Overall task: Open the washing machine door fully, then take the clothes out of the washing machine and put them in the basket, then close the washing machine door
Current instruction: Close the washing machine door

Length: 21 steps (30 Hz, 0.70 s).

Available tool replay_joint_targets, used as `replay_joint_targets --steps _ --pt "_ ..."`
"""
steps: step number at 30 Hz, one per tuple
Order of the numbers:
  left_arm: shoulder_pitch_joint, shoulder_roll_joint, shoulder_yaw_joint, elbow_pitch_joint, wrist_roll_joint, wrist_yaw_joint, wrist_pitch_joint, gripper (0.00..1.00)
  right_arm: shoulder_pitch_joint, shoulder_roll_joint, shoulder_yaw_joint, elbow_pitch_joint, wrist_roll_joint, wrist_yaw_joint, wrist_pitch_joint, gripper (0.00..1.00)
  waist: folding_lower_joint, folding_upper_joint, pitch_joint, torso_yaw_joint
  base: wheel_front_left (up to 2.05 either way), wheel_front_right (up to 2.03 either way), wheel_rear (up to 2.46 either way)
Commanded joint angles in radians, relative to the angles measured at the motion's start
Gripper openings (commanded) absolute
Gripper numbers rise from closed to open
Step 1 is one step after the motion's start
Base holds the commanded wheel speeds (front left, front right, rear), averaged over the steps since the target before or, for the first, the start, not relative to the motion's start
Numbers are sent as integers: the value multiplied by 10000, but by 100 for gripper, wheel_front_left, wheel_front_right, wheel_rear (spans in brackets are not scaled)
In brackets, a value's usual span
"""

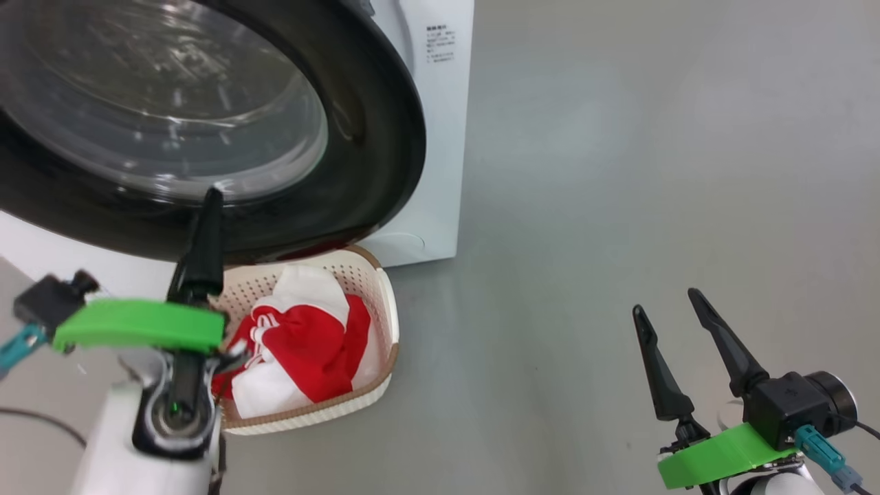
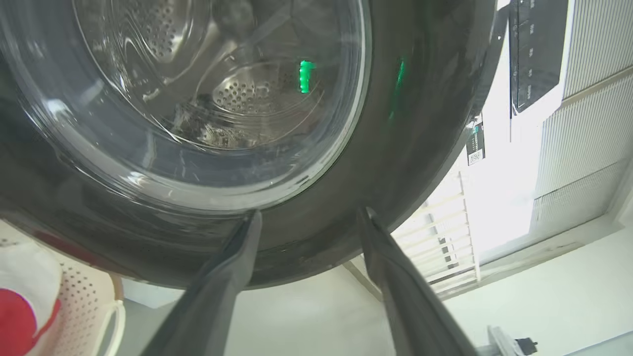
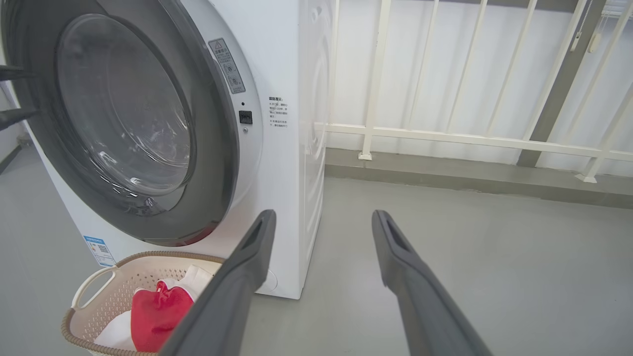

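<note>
Clothes (image 1: 302,344) in basket (image 1: 386,309) — door (image 1: 385,158) next. Left gripper (image 2: 309,215), jaws spread, at door's lower rim: press squarely until it seats. Right gripper (image 1: 666,301) parted, idle.

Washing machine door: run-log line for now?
round glossy black washing machine door: looks open | red-and-white clothes: in cream perforated basket | left gripper: open, tips at door's lower rim | right gripper: open, empty

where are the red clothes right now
In the head view the red-and-white fabric clothes lie inside the cream perforated plastic basket, lower left, below the round glossy black door.
</note>
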Motion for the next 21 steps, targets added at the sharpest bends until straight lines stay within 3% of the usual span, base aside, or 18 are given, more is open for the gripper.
replay_joint_targets --steps 1,8,11,21 --pt "176 411 137 -400 431 -121 -310 100 -35 -114 137 -233 34 50 -65 100 0 0 -224 148 0 0 0" --pt "1390 1012 -695 -1476 3179 -203 -1850 100 193 -114 29 -202 24 50 -65 100 0 0 -655 257 0 0 0" --pt "1778 1189 -825 -1887 4244 -106 -2015 100 285 -114 -12 -209 14 50 -65 100 0 0 -798 278 0 0 0" --pt "3162 978 -544 -3118 7391 280 -2082 100 574 -114 -312 -308 -4 50 -65 100 0 0 -1216 347 0 0 0"
